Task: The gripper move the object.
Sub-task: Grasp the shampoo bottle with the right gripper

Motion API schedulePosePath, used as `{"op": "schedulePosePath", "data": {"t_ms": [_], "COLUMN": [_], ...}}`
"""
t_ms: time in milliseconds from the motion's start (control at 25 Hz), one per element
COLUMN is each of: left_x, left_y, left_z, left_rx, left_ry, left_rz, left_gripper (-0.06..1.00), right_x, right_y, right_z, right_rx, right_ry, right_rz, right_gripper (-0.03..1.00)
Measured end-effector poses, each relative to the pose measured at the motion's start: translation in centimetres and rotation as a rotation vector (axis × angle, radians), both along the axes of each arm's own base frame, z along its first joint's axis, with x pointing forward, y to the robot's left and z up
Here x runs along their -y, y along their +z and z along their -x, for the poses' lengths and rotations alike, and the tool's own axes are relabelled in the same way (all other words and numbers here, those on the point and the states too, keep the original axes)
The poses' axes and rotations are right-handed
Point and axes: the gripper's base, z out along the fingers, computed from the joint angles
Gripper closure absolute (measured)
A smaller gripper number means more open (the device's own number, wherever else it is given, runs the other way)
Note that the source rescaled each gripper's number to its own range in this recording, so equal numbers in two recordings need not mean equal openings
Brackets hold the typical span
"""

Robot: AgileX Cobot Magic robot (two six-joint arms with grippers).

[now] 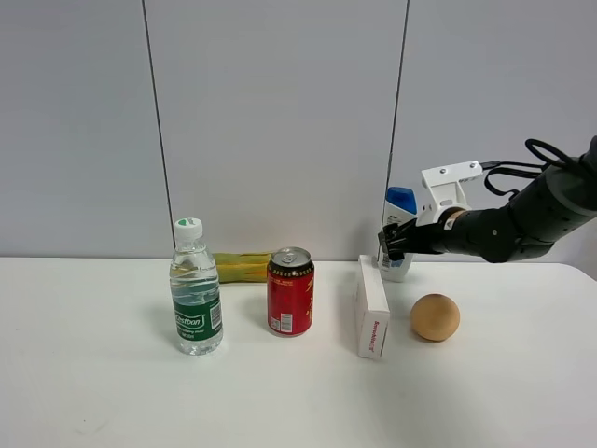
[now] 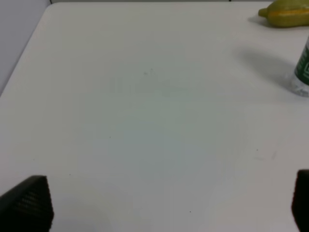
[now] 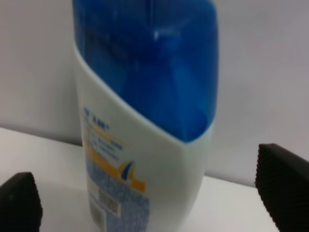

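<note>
The white shampoo bottle (image 1: 398,207) with a blue cap stands upright at the back right of the table, close to the wall. My right gripper (image 1: 392,243) reaches in from the right and sits at the bottle's body. In the right wrist view the bottle (image 3: 145,121) fills the frame, with blue cap and blue-orange label. It stands between the two black fingertips (image 3: 19,203), which are spread wide with a gap on each side. My left gripper (image 2: 164,203) is open and empty over bare table, and it is out of the exterior view.
A clear green-labelled water bottle (image 1: 196,289), a red can (image 1: 290,291), a white box (image 1: 371,308) and a tan ball (image 1: 435,317) stand in a row on the white table. A yellow-green fruit (image 1: 242,266) lies behind by the wall and also shows in the left wrist view (image 2: 285,13).
</note>
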Motion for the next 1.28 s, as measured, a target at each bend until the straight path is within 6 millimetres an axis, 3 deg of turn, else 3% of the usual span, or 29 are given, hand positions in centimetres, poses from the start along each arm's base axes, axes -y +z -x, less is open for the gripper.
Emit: {"op": "schedulePosePath", "data": {"t_ms": [200,480,840,920,1000,1200,1280], "left_x": [0.0,0.0,0.0,0.0,0.0,0.0,0.0], "left_y": [0.0,0.0,0.0,0.0,0.0,0.0,0.0], "left_z": [0.0,0.0,0.0,0.0,0.0,0.0,0.0], "left_rx": [0.0,0.0,0.0,0.0,0.0,0.0,0.0], "left_ry": [0.0,0.0,0.0,0.0,0.0,0.0,0.0], "left_rz": [0.0,0.0,0.0,0.0,0.0,0.0,0.0], "left_gripper": [-0.06,-0.06,-0.06,-0.06,-0.06,-0.06,-0.06], "right_x": [-0.1,-0.5,-0.5,-0.5,-0.6,-0.6,-0.6], "right_y": [-1.0,-0.9,-2.2,-2.1,-2.0,-1.9,-1.9], "right_z": [-0.3,-2.6,-2.8,-2.8,-2.8,-2.8,-2.8], "right_rx": [0.011,0.029,0.003,0.013,0.025,0.028,0.029], "right_ry": [0.001,0.004,-0.002,-0.001,0.0,-0.002,-0.002], "right_rz": [-0.003,-0.006,-0.019,-0.022,-0.024,-0.038,-0.038], "right_gripper": [0.01,0.01,0.05,0.16,0.35,0.97,0.96]}}
